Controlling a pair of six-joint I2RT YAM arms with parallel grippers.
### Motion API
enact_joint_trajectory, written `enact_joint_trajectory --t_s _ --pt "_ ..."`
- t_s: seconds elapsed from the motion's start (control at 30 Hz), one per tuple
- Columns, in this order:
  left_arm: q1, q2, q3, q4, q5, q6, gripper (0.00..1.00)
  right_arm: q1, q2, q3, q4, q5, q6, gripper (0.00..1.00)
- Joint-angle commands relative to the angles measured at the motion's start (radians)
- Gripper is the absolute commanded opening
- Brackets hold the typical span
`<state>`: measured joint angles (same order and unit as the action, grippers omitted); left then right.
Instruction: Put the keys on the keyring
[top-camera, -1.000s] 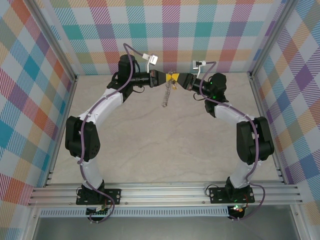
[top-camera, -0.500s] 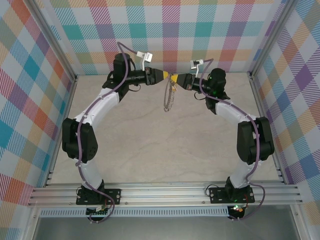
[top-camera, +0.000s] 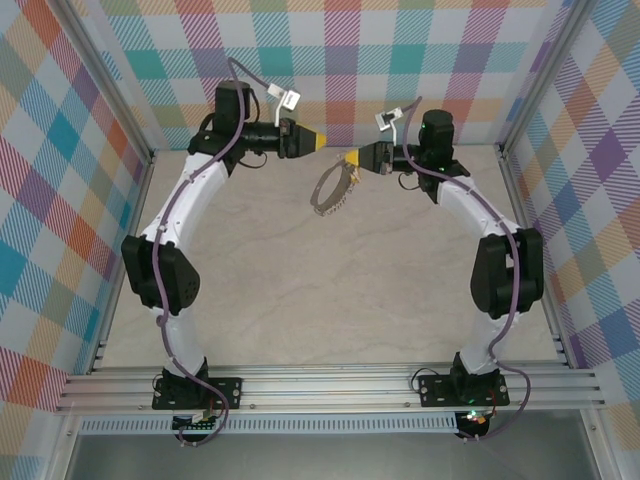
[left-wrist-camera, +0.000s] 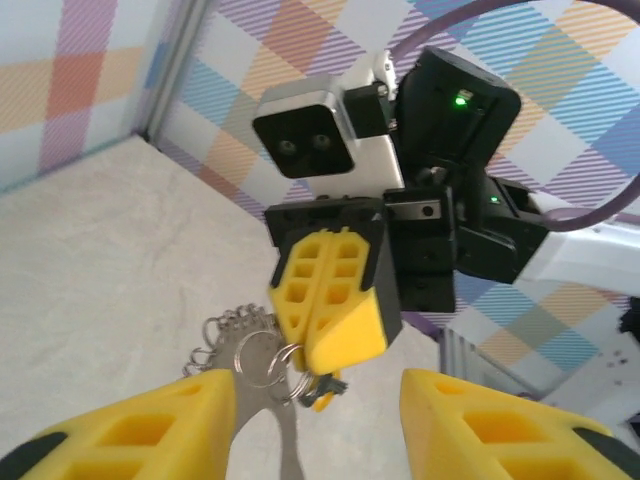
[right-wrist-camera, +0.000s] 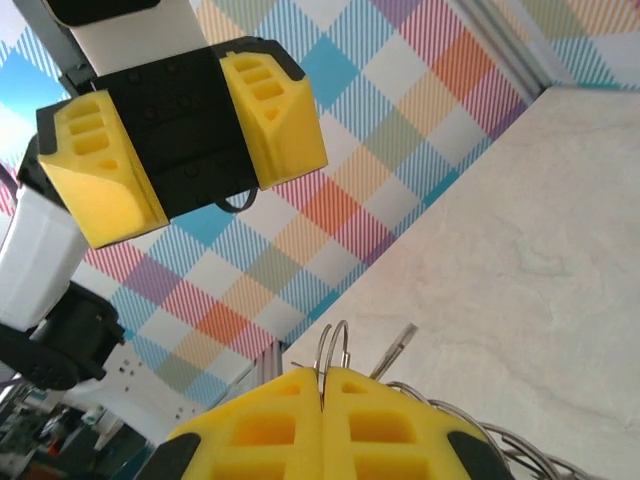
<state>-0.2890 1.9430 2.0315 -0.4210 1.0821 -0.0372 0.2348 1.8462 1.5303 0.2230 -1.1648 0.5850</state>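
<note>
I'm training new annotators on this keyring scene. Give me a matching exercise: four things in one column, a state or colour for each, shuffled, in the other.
1 left gripper
2 right gripper
3 keyring
4 table

A hangs from closed fingers
B pale beige
C open, holding nothing
D shut on the ring

Pairs: 1-C, 2-D, 3-A, 4-B

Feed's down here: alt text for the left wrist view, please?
The right gripper, shut on the keyring, faces the camera, the ring's small silvery loops dangling below it. The left gripper stands open in the foreground, holding nothing.
</note>
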Motion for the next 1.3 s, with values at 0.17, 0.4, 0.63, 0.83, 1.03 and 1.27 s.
enact_joint_trajectory --t_s 0.17,0.4,0.63,0.83,1.03,1.27 --pt "-0.007 0.1 0.122 -0.279 0.12 0.154 0.32 -0.001 0.073 0.085 -0.069 -0.133 -0.046 0.0" --pt "-0.012 0.136 0.127 -0.27 0.11 0.147 0.33 0.012 0.089 0.083 -0.042 -0.136 -0.02 0.0" --pt "-0.019 0.155 0.13 -0.258 0.099 0.138 0.34 0.024 0.094 0.087 -0.035 -0.134 -0.018 0.0" --pt "-0.021 0.163 0.135 -0.24 0.096 0.12 0.34 0.028 0.094 0.091 -0.03 -0.134 -0.014 0.0" --pt "-0.029 0.168 0.138 -0.239 0.105 0.116 0.34 0.03 0.095 0.093 -0.022 -0.136 -0.009 0.0" --pt "-0.042 0.164 0.138 -0.239 0.123 0.12 0.32 0.032 0.095 0.097 -0.013 -0.133 -0.004 0.0"
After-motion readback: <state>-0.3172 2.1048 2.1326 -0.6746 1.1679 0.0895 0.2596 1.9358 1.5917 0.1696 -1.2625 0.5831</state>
